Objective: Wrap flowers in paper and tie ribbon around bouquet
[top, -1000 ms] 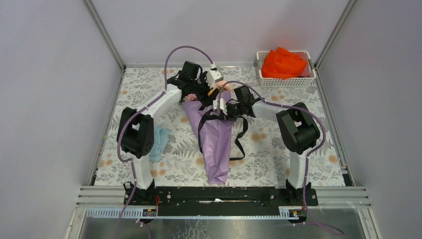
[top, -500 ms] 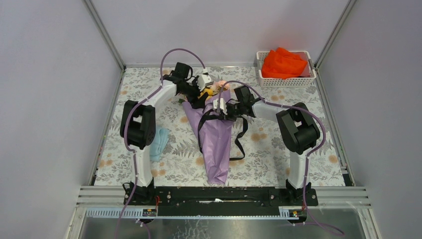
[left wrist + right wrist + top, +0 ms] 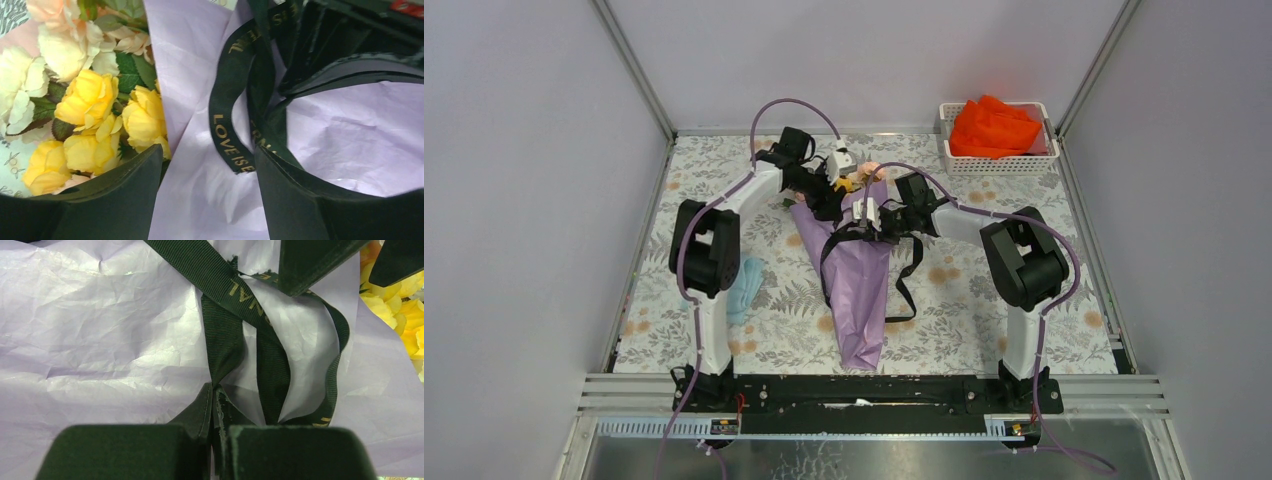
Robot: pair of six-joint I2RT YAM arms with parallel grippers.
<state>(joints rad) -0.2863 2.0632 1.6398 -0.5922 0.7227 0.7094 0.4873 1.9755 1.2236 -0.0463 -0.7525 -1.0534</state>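
One bouquet, centre frame; one ribbon looped over it. Left gripper fingers apart over paper; right gripper pinching ribbon. Upper right: one basket, orange cloth. One blue cloth, left.

The left end effector has lowered and shifted slightly left beside the bunch of pink, yellow and white artificial roses, then eased slightly back, uncovering the yellow heads. The left arm's black elbow joint has swung away from the near edge of the floral-print counter.
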